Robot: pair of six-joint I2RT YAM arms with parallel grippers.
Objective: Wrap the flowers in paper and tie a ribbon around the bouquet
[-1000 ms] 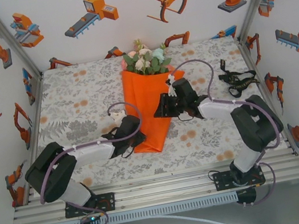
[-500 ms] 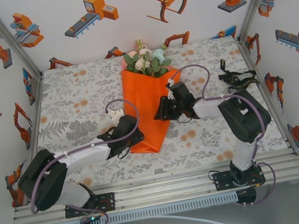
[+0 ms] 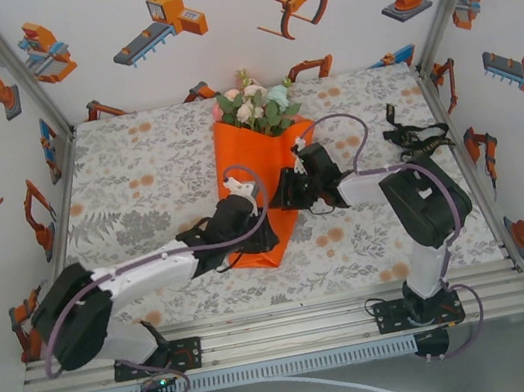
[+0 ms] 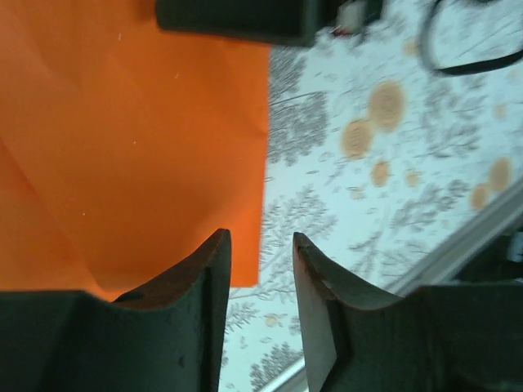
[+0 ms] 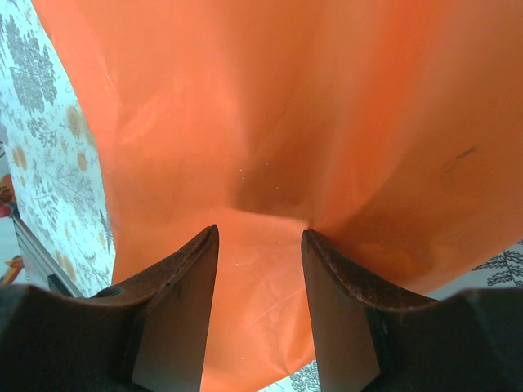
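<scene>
The bouquet lies along the table's middle, with the orange paper (image 3: 254, 162) folded as a cone around the flowers (image 3: 254, 104), whose pink, white and pale green blooms stick out at the far end. My left gripper (image 3: 262, 241) is moving above the cone's narrow near end, open; in the left wrist view its gap (image 4: 261, 245) straddles the paper's (image 4: 131, 139) corner edge without pinching it. My right gripper (image 3: 285, 194) sits at the cone's right edge, open, its fingers (image 5: 184, 294) just above the creased paper (image 5: 286, 98). The black ribbon (image 3: 416, 138) lies in a loose heap at the right.
The grey floral table cover (image 3: 137, 177) spreads on both sides of the cone. Patterned walls close the left, back and right. The metal frame rail (image 3: 286, 329) runs along the near edge. The right arm's dark body (image 4: 237, 16) shows at the top of the left wrist view.
My left gripper has risen and moved right, from the cone's left edge over its narrow near end. The right gripper shifted slightly left, then held still.
</scene>
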